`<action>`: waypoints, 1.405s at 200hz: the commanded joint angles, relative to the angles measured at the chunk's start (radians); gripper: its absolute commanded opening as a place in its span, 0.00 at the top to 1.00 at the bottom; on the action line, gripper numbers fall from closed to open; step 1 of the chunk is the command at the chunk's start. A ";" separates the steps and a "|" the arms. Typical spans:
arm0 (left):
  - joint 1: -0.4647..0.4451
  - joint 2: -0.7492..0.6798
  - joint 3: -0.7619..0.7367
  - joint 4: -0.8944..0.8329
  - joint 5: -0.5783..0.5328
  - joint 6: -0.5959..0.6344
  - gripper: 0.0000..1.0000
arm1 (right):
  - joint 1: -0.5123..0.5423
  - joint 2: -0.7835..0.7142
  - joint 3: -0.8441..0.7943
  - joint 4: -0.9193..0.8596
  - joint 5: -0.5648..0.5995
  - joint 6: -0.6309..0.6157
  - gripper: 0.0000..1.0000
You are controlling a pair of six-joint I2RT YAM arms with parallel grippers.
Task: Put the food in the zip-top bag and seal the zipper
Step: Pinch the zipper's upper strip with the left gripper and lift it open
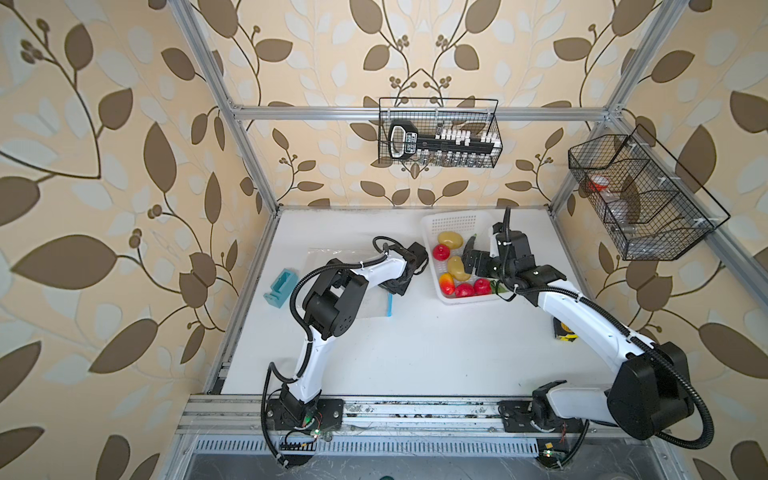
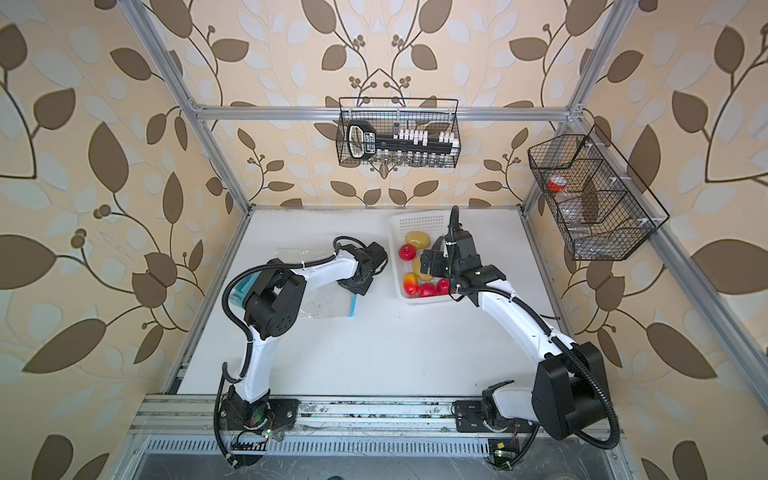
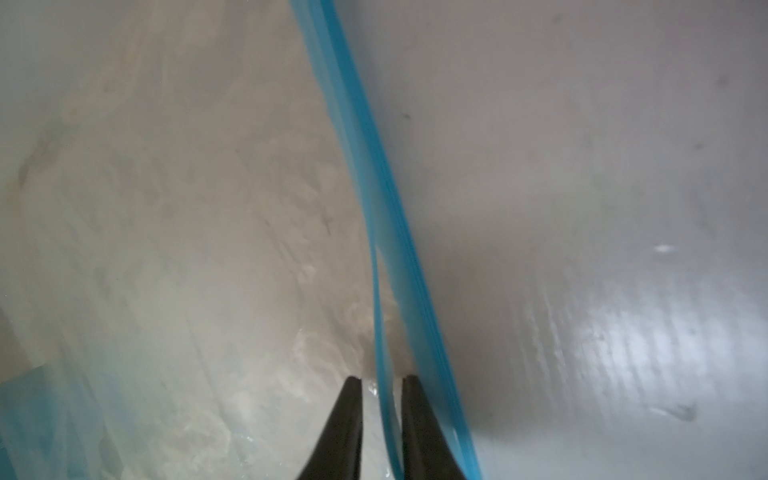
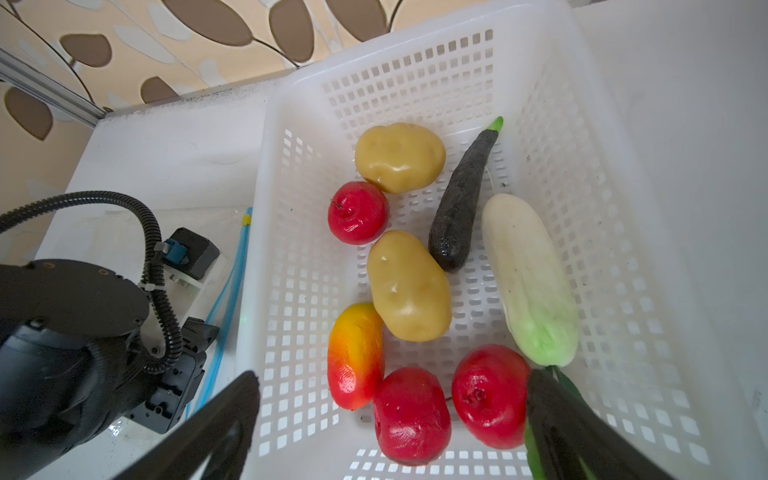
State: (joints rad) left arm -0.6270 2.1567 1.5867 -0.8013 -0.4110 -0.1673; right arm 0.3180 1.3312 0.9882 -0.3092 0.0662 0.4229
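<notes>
My left hand [image 3: 381, 380] was down at the mouth edge of the bag [image 3: 166, 208], its two dark fingers [image 3: 345, 428] close together with one lip of the blue zipper [image 3: 361, 145] running up between them. A sliver of gap showed on either side of that lip at the tips, so I could not tell whether I was pinching it. The other lip of the zipper lay just beside it on the white tabletop [image 3: 582, 166]. The bag was spread flat and clear, with nothing in it that I could see. My right hand [image 4: 392, 376] hung over the white basket [image 4: 415, 75] with its fingers wide apart and nothing between them. All the food lay in the basket below it: a potato [image 4: 400, 157], a second potato [image 4: 409, 286], three red fruits [image 4: 358, 212], a red-yellow mango [image 4: 355, 355] touching the second potato, a dark eggplant [image 4: 459, 199] and a white-green cabbage [image 4: 530, 278] side by side. A green leaf [image 1: 496, 286] lay at the near edge. In both top views the bag lay to the left of the basket, its zipper edge toward it, and a teal block [image 1: 281, 288] stood beyond the bag's other side.
</notes>
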 commanded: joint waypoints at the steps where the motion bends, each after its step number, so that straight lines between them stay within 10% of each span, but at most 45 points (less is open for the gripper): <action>1: 0.012 0.059 0.009 -0.033 0.020 -0.020 0.85 | -0.005 0.010 -0.017 0.007 -0.014 0.001 0.00; 34: 0.013 0.066 0.047 -0.050 0.003 -0.007 1.00 | -0.007 0.014 0.018 -0.017 -0.016 -0.010 0.00; 281: 0.088 -0.298 -0.008 -0.023 0.086 0.200 1.00 | 0.057 0.356 0.361 -0.162 0.052 -0.019 0.02</action>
State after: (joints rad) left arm -0.5610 1.9331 1.5837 -0.8185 -0.3679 0.0372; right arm 0.3672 1.6474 1.2945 -0.4427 0.1226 0.3927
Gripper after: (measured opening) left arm 0.048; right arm 0.990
